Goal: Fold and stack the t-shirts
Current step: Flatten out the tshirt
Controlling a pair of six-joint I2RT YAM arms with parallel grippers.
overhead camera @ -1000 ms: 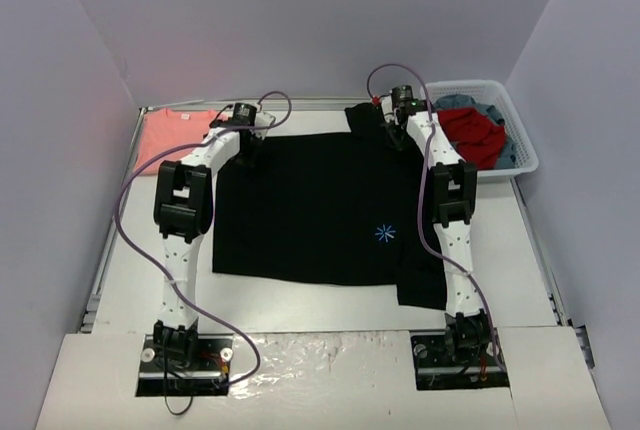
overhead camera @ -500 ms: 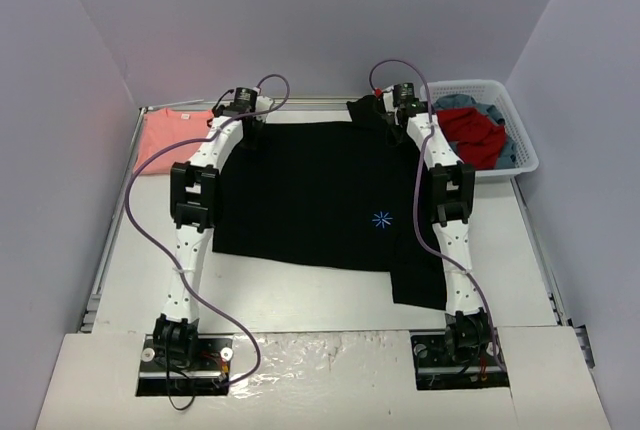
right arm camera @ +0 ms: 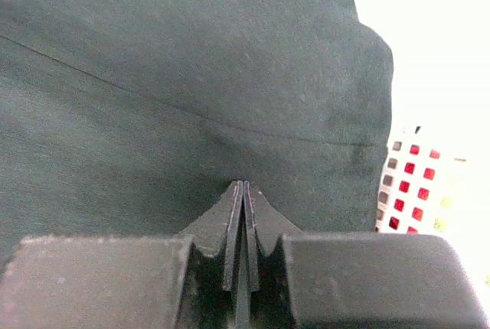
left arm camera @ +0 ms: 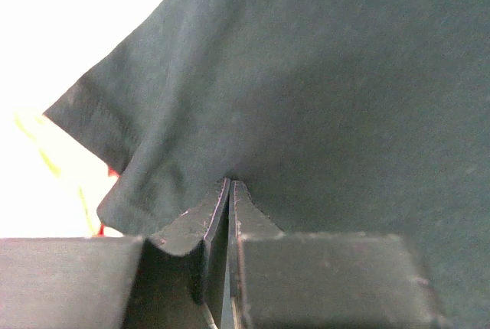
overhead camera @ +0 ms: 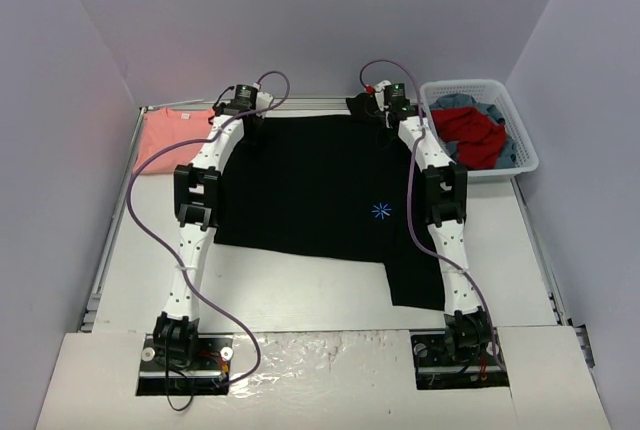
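Both arm bases are sitting at the near edge of the white table (overhead camera: 300, 300), and the black t-shirt (overhead camera: 300, 190) is lying spread flat right in the middle of it, taking up most of the surface. Its near right corner (overhead camera: 415, 275) is hanging down closer to the bases than the rest of the hem, and the little blue starburst print (overhead camera: 381, 212) is facing up just left of the right arm (overhead camera: 442, 200). That arm is stretching out straight over the shirt's right side and hiding a strip of it, while the left arm (overhead camera: 195, 200) is running along the left edge, with a purple cable (overhead camera: 135, 210) looping out beside it. Up at the shirt's far edge, the left gripper (left arm camera: 230, 184) is pressing its fingers together on a bunched bit of black cloth next to the sleeve (left arm camera: 99, 115), and the right gripper (right arm camera: 243, 185) is doing the same, fingers squeezed tight on the fabric at the far right corner. The salmon-pink t-shirt (overhead camera: 165, 138) is lying flat in the far left corner, just beside the left gripper. A white basket (overhead camera: 528, 155) is sitting in the far right corner, holding a red garment (overhead camera: 472, 135) and some blue cloth (overhead camera: 458, 102).
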